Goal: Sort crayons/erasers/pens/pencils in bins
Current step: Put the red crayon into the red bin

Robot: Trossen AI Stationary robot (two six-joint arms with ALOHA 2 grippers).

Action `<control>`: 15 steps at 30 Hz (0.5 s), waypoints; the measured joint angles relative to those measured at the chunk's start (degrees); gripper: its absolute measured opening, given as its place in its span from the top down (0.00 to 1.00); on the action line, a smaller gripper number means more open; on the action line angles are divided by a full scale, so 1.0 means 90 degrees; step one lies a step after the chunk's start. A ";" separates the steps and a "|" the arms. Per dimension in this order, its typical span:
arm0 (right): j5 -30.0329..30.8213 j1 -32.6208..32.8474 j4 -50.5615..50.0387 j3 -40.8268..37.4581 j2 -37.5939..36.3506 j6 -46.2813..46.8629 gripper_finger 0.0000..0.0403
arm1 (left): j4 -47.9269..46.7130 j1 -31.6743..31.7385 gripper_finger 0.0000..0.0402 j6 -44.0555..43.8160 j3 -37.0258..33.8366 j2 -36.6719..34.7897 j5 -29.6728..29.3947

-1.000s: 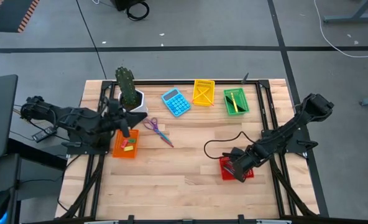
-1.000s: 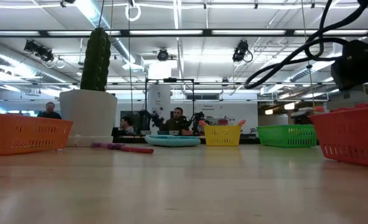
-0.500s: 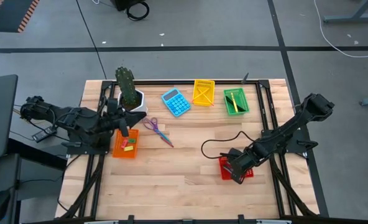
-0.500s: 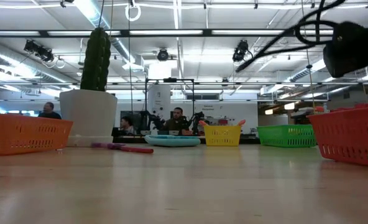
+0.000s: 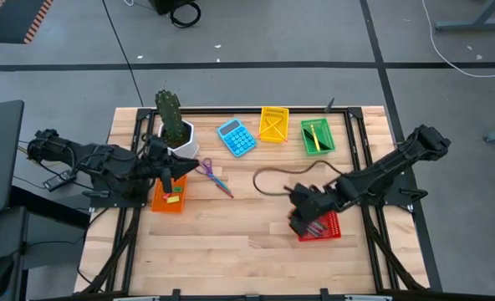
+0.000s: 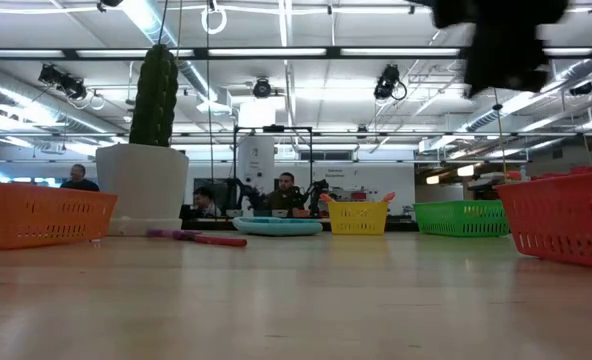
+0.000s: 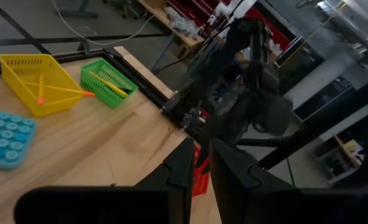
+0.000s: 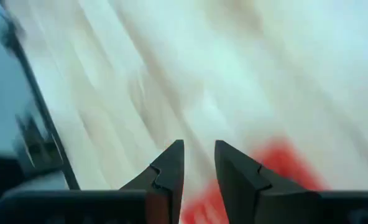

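Note:
My left gripper point(image 5: 173, 173) hovers over the orange bin point(image 5: 158, 201), which holds pink and green erasers point(image 5: 173, 194). Its fingers point(image 7: 179, 168) stand almost together with nothing between them. My right gripper point(image 5: 301, 219) hangs above the table at the left edge of the red bin point(image 5: 329, 227), which holds dark pens point(image 5: 318, 226). Its fingers point(image 8: 168, 168) are also almost together and empty. It shows as a dark blur high in the low view point(image 6: 501, 40). The yellow bin point(image 5: 273, 124) holds orange sticks. The green bin point(image 5: 317, 136) holds a yellow pencil.
A white pot with a cactus point(image 5: 174, 125) stands just beyond the orange bin. A blue calculator point(image 5: 237, 137) and purple-handled scissors point(image 5: 212, 176) lie between the orange and yellow bins. A black cable point(image 5: 273, 177) loops over the table by the right arm. Bare wood lies along the near edge.
My right gripper has risen from over the red bin and swung toward the table's left edge, and now stands beside the bin's left rim. Its cable loop has swept toward the far edge with it. The red bin stays in place.

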 joint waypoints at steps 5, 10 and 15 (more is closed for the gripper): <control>0.0443 -0.0846 0.1287 0.0271 0.0297 -0.0835 0.76 | -0.0083 -0.0002 0.85 -0.0006 0.0000 0.0000 0.0002; -0.0156 -0.1508 0.1603 0.1115 0.1371 -0.1735 0.76 | -0.0136 -0.0002 0.83 0.0012 0.0000 -0.0043 0.0149; -0.0658 -0.1800 0.1342 0.2490 0.2646 -0.2803 0.76 | -0.0675 -0.0010 0.82 0.0117 0.0000 -0.0152 0.0834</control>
